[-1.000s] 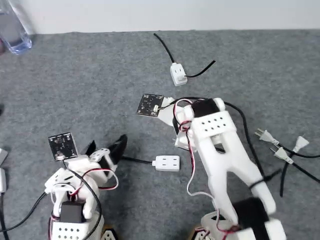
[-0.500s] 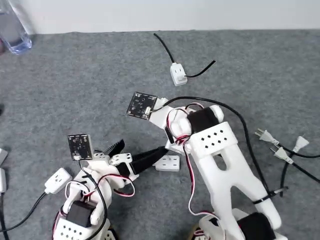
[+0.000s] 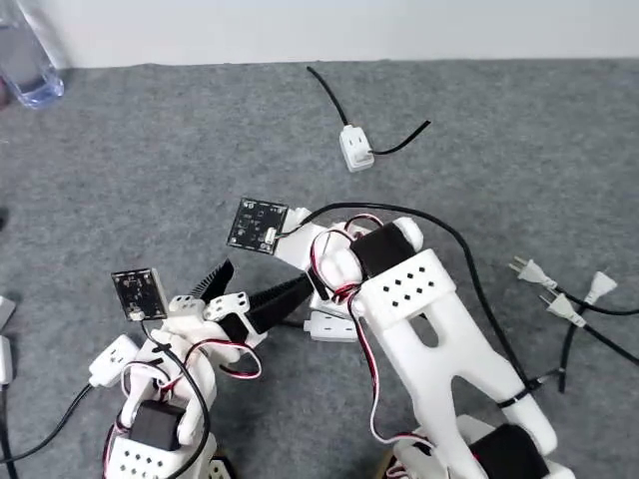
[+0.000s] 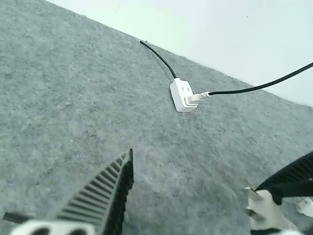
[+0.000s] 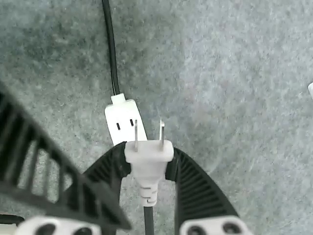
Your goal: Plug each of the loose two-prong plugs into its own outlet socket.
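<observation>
My right gripper is shut on a white two-prong plug. Its prongs point at a white outlet socket on a black cable, a short way off it. That socket lies on the grey carpet, partly under the right arm. My left gripper stands open just left of the socket, holding nothing. One of its black ribbed fingers crosses close in front of the right wrist camera. A second socket farther back has a plug in it.
Three loose white plugs on black cables lie at the right. Another white socket sits beside the left arm's base. A clear bottle stands at the far left corner. A white wall borders the back of the carpet.
The right arm has swung left and risen a little over the near socket with the plug. The left arm moved right and spread its fingers toward that socket.
</observation>
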{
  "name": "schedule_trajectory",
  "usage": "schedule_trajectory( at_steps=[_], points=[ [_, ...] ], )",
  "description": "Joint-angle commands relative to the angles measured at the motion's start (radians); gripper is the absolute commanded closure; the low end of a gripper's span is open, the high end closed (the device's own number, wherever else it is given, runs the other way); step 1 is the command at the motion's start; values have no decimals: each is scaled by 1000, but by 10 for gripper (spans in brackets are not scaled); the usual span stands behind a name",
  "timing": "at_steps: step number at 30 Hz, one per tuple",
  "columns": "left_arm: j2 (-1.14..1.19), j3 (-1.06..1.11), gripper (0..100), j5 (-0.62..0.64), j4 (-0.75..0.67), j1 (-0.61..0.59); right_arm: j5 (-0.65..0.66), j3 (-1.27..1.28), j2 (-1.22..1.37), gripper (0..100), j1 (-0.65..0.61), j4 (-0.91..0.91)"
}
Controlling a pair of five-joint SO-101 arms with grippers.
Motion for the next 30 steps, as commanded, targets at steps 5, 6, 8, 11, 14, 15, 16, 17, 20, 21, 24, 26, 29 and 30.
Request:
schedule_trajectory(
  at_steps=[5, 6, 8, 11, 14, 15, 16, 17, 20, 21, 24, 26, 29, 30],
  points=[
    [-5, -10, 436, 8, 12, -5, -11, -87, -41, 991, -10, 21],
    [-5, -10, 436, 8, 17, -5, -11, -109, -41, 991, -12, 35],
    [-5, -10, 436, 8, 17, -5, -11, -146, -41, 991, -16, 59],
    [-5, -10, 436, 8, 17, -6, -11, -204, -41, 991, -16, 113],
    [-6, -10, 436, 8, 12, -31, -11, -236, -41, 991, -18, 166],
    [-6, -10, 436, 8, 12, -37, -11, -238, -41, 991, -18, 176],
    [-6, -10, 436, 8, 12, -38, -11, -238, -42, 991, -18, 180],
    [-6, -10, 436, 8, 12, -38, -11, -238, -47, 991, -18, 182],
    [-6, -10, 436, 8, 15, -37, -11, -235, -94, 991, -22, 185],
    [-6, -10, 436, 8, 15, -37, -11, -235, -116, 991, -33, 185],
    [-6, -10, 436, 8, 17, -37, -12, -232, -170, 991, -59, 194],
    [-6, -10, 436, 8, 17, -37, -12, -232, -185, 991, -71, 199],
    [-5, -10, 436, 8, 18, -37, -40, -233, -186, 991, -71, 196],
    [-5, -10, 436, 8, 18, -37, -40, -233, -186, 991, -71, 197]
  ],
)
